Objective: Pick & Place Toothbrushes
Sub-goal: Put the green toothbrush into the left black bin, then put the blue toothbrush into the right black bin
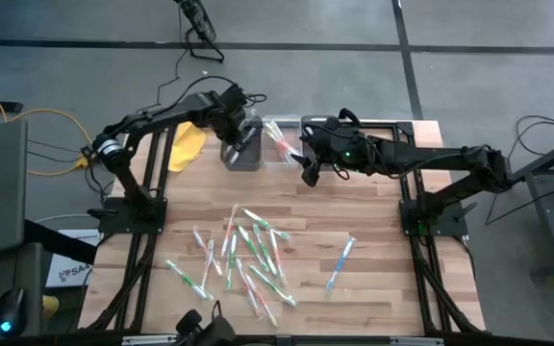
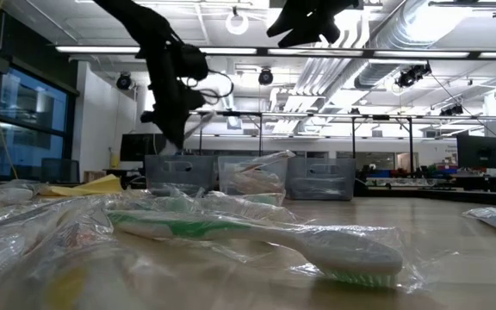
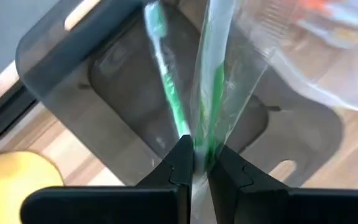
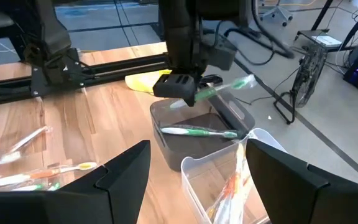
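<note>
Many wrapped toothbrushes (image 1: 243,255), white with green or pink, lie scattered on the near half of the table, and a blue one (image 1: 339,261) lies apart to their right. My left gripper (image 3: 196,152) hangs over the grey bin (image 1: 241,152), shut on a green toothbrush (image 4: 222,87) in clear wrap. Another green toothbrush (image 4: 197,131) lies flat in that bin. The clear bin (image 1: 279,144) beside it holds pink-orange toothbrushes (image 4: 229,186). My right gripper (image 4: 197,186) hovers open just right of the clear bin, touching nothing. My left gripper pinches the wrapped green toothbrush by its handle (image 3: 199,134) between the two fingers, which come from above. The fingers lie across the toothbrush. It is lifted clear over the grey bin, sticking out nearly level, with the bristle head (image 4: 247,80) at the free end.
A yellow cloth (image 1: 187,144) lies left of the grey bin at the table's far left. A third bin (image 2: 321,177) stands right of the clear one. Bare wood shows between the bins and the toothbrush pile, and around the blue toothbrush.
</note>
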`<state>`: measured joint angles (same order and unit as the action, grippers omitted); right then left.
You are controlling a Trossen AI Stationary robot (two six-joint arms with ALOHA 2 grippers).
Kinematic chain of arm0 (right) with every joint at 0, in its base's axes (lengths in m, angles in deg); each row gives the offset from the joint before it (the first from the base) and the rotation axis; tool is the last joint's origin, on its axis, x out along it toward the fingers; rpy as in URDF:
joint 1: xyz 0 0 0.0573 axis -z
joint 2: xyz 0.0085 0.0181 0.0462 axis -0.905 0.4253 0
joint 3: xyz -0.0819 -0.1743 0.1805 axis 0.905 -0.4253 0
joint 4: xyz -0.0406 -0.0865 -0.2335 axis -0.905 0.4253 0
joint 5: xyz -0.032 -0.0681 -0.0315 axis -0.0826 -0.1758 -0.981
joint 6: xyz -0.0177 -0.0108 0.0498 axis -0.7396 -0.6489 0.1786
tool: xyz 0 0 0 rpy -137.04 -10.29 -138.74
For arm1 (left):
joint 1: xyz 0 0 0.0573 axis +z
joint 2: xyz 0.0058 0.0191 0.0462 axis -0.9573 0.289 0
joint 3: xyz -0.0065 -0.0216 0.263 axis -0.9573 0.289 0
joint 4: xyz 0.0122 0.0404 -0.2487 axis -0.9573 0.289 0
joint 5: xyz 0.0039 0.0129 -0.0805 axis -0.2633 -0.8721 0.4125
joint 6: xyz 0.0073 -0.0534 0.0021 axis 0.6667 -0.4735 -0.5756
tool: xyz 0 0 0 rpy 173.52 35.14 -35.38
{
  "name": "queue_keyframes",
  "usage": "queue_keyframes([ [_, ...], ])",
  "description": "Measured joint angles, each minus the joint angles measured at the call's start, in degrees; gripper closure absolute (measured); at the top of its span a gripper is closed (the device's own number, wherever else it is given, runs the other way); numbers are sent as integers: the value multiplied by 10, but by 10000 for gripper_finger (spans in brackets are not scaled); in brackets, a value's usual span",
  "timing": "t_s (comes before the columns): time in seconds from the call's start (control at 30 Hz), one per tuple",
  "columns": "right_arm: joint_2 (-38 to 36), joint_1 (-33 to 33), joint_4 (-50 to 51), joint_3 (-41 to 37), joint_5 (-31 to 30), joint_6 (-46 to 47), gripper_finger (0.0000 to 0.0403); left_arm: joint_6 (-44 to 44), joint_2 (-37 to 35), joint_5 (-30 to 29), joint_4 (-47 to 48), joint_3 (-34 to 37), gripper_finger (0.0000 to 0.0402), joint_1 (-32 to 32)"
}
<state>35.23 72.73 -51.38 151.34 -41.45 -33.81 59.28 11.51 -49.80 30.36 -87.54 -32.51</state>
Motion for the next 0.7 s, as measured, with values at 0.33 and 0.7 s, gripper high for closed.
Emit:
queue_keyframes([
  [0.33, 0, 0, 6, 0, 0, -1, 145, 21, 31, 2, 19, -2, 329, 5],
  [0.7, 5, 6, 6, 0, -2, 2, 145, 52, 27, -4, 19, -2, 235, 6],
])
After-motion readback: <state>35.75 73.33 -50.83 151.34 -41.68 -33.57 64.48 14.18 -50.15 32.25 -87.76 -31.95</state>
